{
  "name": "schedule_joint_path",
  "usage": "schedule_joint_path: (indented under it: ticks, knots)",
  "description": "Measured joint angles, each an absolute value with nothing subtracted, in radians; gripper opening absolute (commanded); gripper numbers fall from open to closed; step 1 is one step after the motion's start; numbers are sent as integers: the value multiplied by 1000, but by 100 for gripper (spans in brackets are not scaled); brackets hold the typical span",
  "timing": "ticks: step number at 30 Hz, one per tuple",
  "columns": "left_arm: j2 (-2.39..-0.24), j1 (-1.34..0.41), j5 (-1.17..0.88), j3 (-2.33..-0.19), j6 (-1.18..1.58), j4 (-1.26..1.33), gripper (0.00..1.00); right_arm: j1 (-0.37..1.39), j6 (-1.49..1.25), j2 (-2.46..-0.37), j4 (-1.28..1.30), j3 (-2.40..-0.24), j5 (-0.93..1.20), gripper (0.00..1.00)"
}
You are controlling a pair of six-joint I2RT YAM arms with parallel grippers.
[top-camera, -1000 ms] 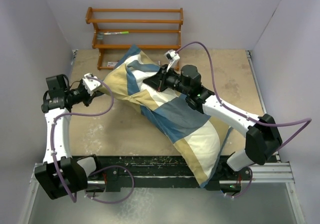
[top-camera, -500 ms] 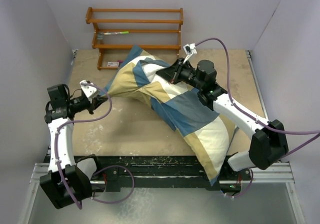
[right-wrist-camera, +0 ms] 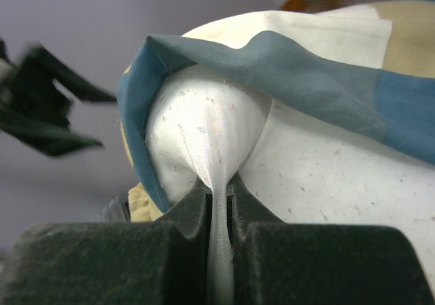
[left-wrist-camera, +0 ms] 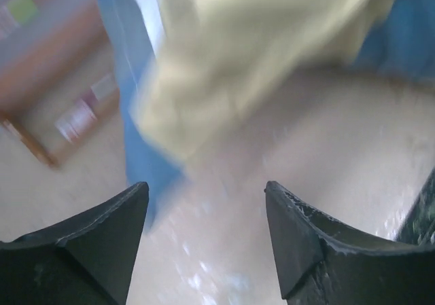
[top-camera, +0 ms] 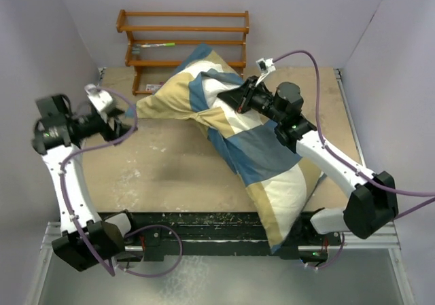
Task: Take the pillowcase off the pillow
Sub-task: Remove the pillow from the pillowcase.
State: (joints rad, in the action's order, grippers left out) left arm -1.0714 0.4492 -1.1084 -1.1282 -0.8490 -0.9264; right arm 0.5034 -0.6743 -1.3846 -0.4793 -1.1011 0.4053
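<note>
The pillowcase (top-camera: 251, 149), in tan, cream and blue blocks, lies diagonally from the back centre to the front right edge with the pillow inside. My right gripper (top-camera: 229, 101) is at its upper opening. In the right wrist view that gripper (right-wrist-camera: 217, 186) is shut on a pinch of the speckled white pillow (right-wrist-camera: 204, 135), with the pillowcase's blue edge (right-wrist-camera: 306, 81) folded back around it. My left gripper (top-camera: 128, 125) is open at the left, apart from the pillowcase's tan corner (top-camera: 146, 104). Its wrist view is blurred: the left gripper (left-wrist-camera: 204, 196) holds nothing, and the pillowcase (left-wrist-camera: 238, 60) is ahead.
A wooden rack (top-camera: 183, 40) stands against the back wall, with a green-and-white item (top-camera: 158, 45) on one shelf and a small pink item (top-camera: 153, 87) at its foot. A black rail (top-camera: 204, 223) runs along the front edge. Walls close in left and right.
My left gripper has let go of the pillowcase corner, opened and risen. The right gripper, still pinching the pillow, has shifted slightly toward the back right.
</note>
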Motion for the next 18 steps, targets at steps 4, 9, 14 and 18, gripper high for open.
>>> schedule_joint_path:
  ticks: [4,9,14,18]
  knots:
    - [-1192,450,-1265,-1623,-819,-1110,84,560,-587,-1328,-455,-1078,413,0]
    - [-1176,449,-1402,-1777,-486,-933,90,596,-488,-1261,-419,-1052,440,0]
    - [-1159,291,-1320,-1628,-329,-802,89,691,-351,-1293,-311,-1104,372,0]
    - [-1232,99,-1183,-1559,-300,-792,89,797,-256,-1402,-257,-1175,249,0]
